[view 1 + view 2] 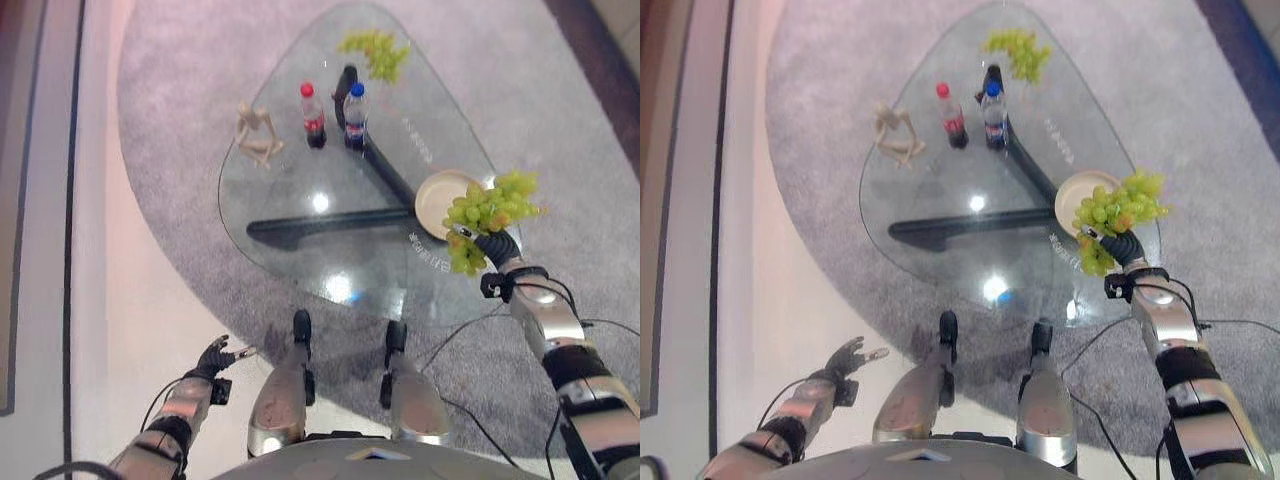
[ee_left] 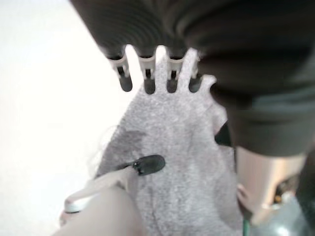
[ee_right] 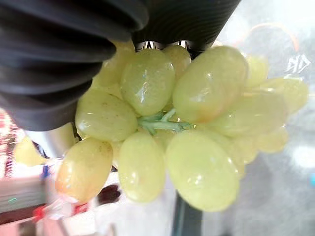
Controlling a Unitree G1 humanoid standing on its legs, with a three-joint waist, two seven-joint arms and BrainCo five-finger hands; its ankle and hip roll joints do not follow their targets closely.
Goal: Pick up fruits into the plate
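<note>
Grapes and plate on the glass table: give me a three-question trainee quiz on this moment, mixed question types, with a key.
1. True or false: the right hand holds a bunch of green grapes at the near edge of the cream plate.
2. Multiple choice: the second grape bunch lies
A. at the glass table's far end
B. on the carpet
C. beside the wooden figure
3. Fill in: nearer than the red-capped bottle and the blue-capped bottle, the left hand hangs low beside the robot with its fingers ____.

Key: 1 true; 2 A; 3 open.
</note>
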